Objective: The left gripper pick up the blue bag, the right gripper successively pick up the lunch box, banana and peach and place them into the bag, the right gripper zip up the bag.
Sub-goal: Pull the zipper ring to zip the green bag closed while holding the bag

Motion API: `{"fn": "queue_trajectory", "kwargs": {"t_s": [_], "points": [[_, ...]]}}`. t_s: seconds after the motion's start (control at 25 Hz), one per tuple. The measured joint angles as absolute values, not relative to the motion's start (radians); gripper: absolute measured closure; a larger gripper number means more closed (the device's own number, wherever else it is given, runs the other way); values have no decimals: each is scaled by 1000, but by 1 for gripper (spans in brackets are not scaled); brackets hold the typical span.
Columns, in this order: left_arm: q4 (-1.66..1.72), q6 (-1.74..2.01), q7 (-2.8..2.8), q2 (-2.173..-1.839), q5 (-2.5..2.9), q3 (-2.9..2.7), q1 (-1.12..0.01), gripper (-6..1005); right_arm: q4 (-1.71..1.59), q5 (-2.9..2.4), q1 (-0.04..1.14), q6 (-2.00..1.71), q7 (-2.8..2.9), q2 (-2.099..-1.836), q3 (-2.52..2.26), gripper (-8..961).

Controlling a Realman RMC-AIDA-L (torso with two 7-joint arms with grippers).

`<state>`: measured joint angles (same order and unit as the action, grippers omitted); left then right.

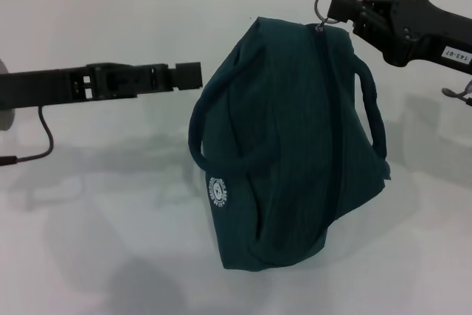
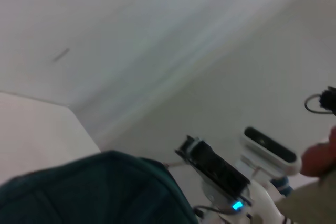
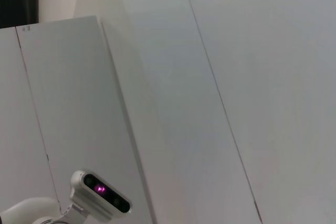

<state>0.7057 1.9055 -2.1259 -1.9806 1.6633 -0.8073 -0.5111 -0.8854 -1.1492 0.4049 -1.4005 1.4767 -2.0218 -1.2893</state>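
The blue bag (image 1: 295, 145) hangs from my right gripper over the white table (image 1: 110, 256), closed along its top, with its two loop handles hanging at the sides and its round white logo facing me. My right gripper (image 1: 338, 9) is at the bag's top far corner, shut on the metal ring pull (image 1: 323, 1) of the zipper. My left gripper (image 1: 188, 76) is level with the bag's upper left edge, just beside it; I cannot tell whether it touches the bag. The bag's fabric (image 2: 94, 192) shows in the left wrist view. The lunch box, banana and peach are out of view.
A dark cable (image 1: 46, 136) hangs from the left arm over the table. The right arm's cable shows at the right edge. The right wrist view shows only wall panels and a camera unit (image 3: 100, 192).
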Motion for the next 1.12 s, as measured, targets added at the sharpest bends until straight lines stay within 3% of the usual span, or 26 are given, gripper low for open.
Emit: {"fn": "queue_trajectory", "kwargs": {"t_s": [1.12], "points": [[632,1732,-2120,-2011,1787,-885,-614,187,-879,-1150,416,-1409,1471,-2023,-1307,931]]}}
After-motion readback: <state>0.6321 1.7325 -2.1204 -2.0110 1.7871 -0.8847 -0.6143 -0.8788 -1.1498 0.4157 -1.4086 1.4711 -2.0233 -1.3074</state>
